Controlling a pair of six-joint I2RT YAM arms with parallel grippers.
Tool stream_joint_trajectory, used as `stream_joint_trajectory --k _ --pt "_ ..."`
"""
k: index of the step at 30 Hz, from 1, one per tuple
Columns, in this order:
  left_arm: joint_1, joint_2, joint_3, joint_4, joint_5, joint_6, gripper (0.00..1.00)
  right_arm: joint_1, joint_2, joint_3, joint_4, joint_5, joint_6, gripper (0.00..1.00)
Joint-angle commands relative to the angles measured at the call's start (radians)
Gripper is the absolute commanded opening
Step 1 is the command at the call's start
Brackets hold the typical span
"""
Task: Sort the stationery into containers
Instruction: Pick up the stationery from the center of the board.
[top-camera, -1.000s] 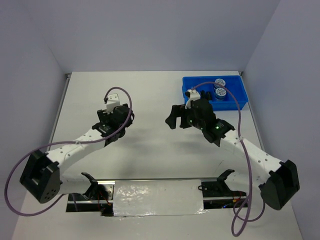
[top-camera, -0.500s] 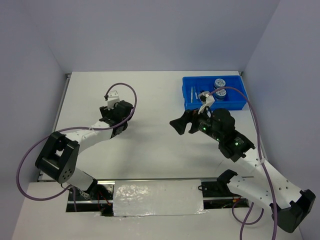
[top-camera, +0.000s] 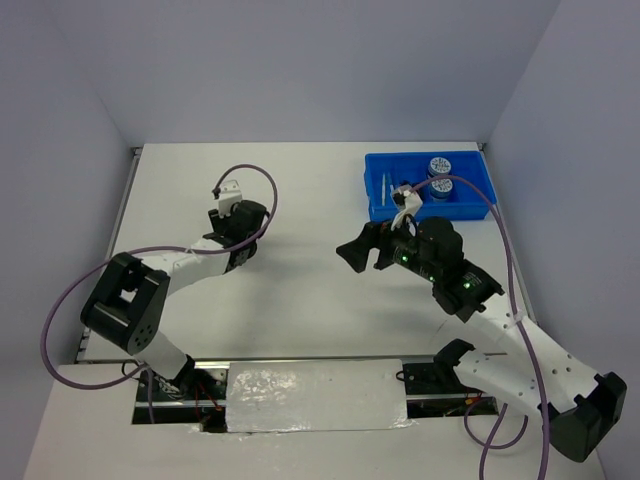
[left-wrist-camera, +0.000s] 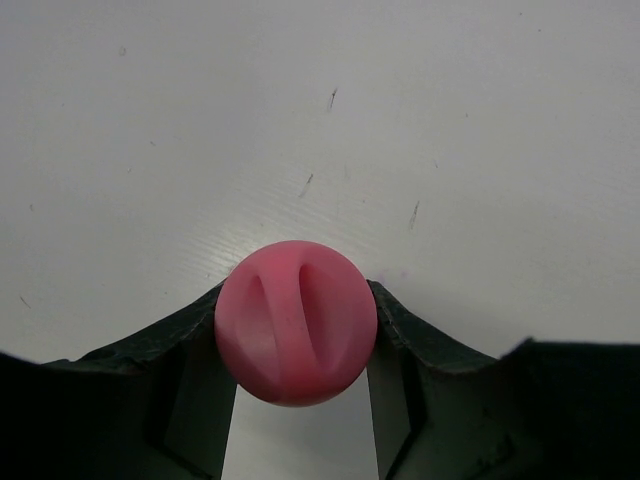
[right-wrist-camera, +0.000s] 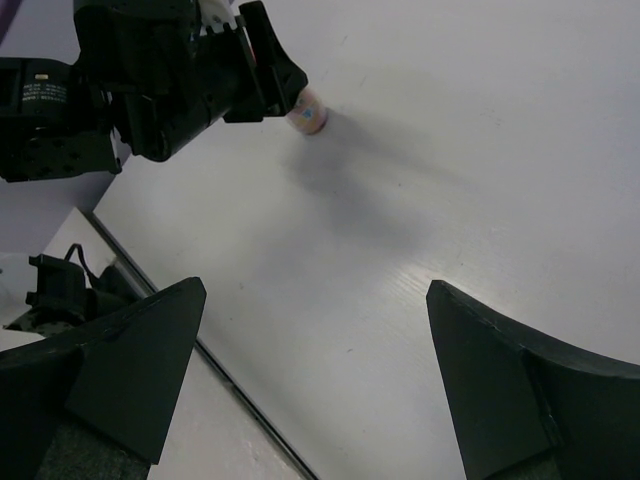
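My left gripper (left-wrist-camera: 296, 330) is shut on the round pink cap of the bottle (left-wrist-camera: 296, 322), low over the white table. In the right wrist view the bottle (right-wrist-camera: 307, 111) stands on the table between the left gripper's fingers (right-wrist-camera: 270, 60). From above, the left gripper (top-camera: 240, 238) hides the bottle. My right gripper (top-camera: 360, 250) is open and empty, raised over the table's middle, and its jaws stand wide apart in its own view (right-wrist-camera: 320, 380). The blue tray (top-camera: 478, 195) at the far right holds two round blue jars (top-camera: 438, 166) and thin pale sticks (top-camera: 385, 187).
The table's front edge (right-wrist-camera: 150, 290) runs below the right gripper's left finger. Purple cables (top-camera: 500, 230) loop off both arms. Grey walls close in the far and side edges.
My right gripper has risen. My left arm has folded in at the shoulder, with its gripper staying over about the same spot.
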Motion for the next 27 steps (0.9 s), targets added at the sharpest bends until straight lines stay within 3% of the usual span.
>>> stream_joint_trajectory --k 1,4,5,8,9,11,14,15,18,24,27 --pt "0.005 -0.042 0.017 0.025 0.025 0.000 0.00 0.009 0.015 -0.016 0.057 -0.008 -0.036 1.00" --pt "0.005 -0.107 0.040 -0.032 0.166 0.029 0.00 0.009 0.006 -0.040 0.116 -0.071 -0.093 1.00" --pt "0.005 -0.130 0.048 -0.052 0.323 0.040 0.00 0.010 -0.003 -0.054 0.142 -0.156 -0.110 1.00" --pt "0.007 -0.270 0.043 -0.046 0.612 0.046 0.00 0.009 -0.030 -0.086 0.210 -0.293 -0.179 1.00" --pt "0.007 -0.297 0.042 -0.037 0.808 0.040 0.00 0.009 -0.027 -0.079 0.198 -0.292 -0.188 1.00" --pt "0.005 -0.357 0.048 -0.017 1.062 0.011 0.00 0.009 -0.013 -0.045 0.143 -0.249 -0.205 1.00" --pt "0.005 -0.404 0.062 0.035 1.249 -0.042 0.00 0.009 -0.005 -0.020 0.106 -0.301 -0.205 1.00" --pt "0.003 -0.409 0.059 0.061 1.374 -0.055 0.00 0.009 -0.011 -0.017 0.113 -0.315 -0.197 1.00" --pt "0.002 -0.431 0.036 0.165 1.534 -0.111 0.00 0.009 -0.034 -0.011 0.127 -0.306 -0.150 1.00" --pt "0.002 -0.490 -0.050 0.395 1.671 -0.239 0.00 0.019 -0.017 0.003 0.144 -0.344 -0.072 1.00" --pt "-0.001 -0.493 -0.058 0.408 1.682 -0.267 0.00 0.029 -0.016 -0.008 0.182 -0.379 -0.035 1.00"
